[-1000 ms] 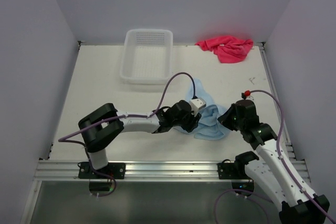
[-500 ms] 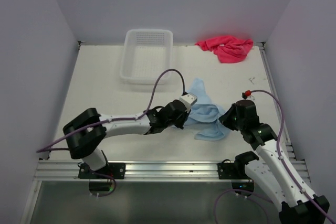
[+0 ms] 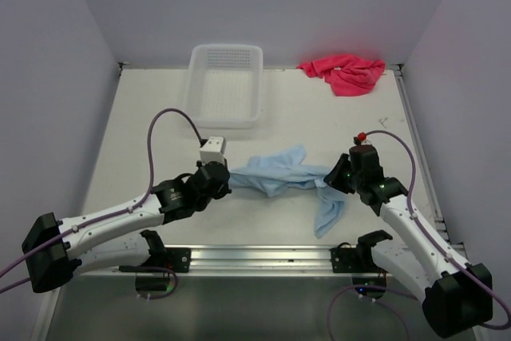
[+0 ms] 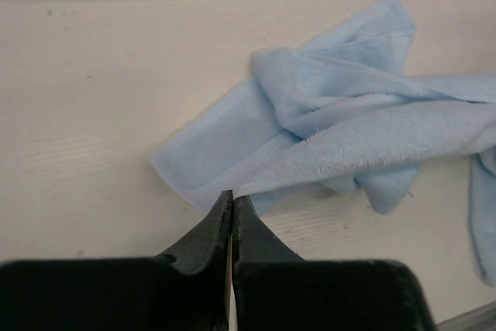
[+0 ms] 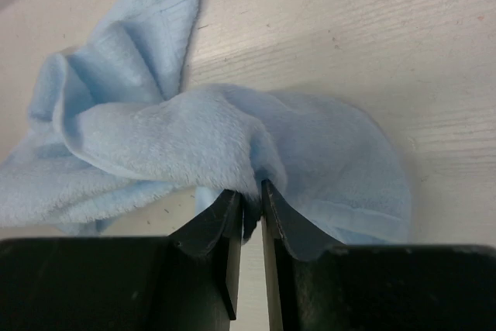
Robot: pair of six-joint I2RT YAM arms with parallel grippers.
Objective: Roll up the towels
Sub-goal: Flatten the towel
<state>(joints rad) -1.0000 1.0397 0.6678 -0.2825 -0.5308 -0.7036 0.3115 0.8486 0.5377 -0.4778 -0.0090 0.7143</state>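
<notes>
The light blue towel [image 3: 275, 175] hangs stretched between my two grippers at mid-table, with one end drooping toward the front edge [image 3: 327, 215]. My left gripper [image 3: 226, 181] is shut on the towel's left corner; in the left wrist view its tips [image 4: 232, 193] pinch the thin edge of the blue towel [image 4: 349, 114]. My right gripper [image 3: 331, 177] is slightly open around a bunched fold at the towel's right end; in the right wrist view the blue towel [image 5: 155, 137] sits between its tips [image 5: 252, 191]. The pink-red towel [image 3: 343, 72] lies crumpled at the back right.
A white mesh basket [image 3: 225, 89] stands at the back, left of centre. White walls enclose the table on three sides. A metal rail [image 3: 255, 257] carries both arm bases along the front edge.
My left gripper shut on the blue towel's corner and pulled it left, drawing the crumpled towel out into a long strip. My right gripper kept its hold and barely moved.
</notes>
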